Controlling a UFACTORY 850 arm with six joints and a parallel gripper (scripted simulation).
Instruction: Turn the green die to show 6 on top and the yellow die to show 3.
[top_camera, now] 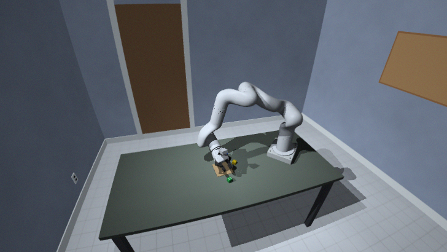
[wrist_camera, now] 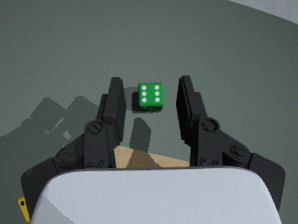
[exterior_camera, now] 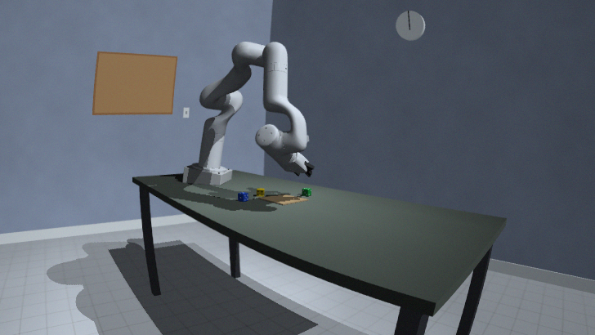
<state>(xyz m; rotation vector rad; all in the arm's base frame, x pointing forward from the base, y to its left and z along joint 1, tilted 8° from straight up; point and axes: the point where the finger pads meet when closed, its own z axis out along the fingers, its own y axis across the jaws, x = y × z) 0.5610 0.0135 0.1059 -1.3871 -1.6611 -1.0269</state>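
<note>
The green die (exterior_camera: 306, 191) lies on the table just past the far edge of the tan mat (exterior_camera: 284, 198), off the mat. In the wrist view the green die (wrist_camera: 150, 96) shows a six-pip face toward the camera. My gripper (exterior_camera: 309, 168) hangs tilted in the air above the die, fingers half apart with nothing between them; it also shows in the wrist view (wrist_camera: 150, 80) and in the top view (top_camera: 224, 166). The yellow die (exterior_camera: 260, 191) sits on the table beside the mat's other end. The blue die (exterior_camera: 243, 196) lies further toward the robot base.
The robot base (exterior_camera: 207, 174) stands at the table's end. The mat (top_camera: 221, 169) lies flat under the wrist. The green die (top_camera: 229, 179) and yellow die (top_camera: 234, 161) sit on either side of the mat. The arm hides the blue die in the top view.
</note>
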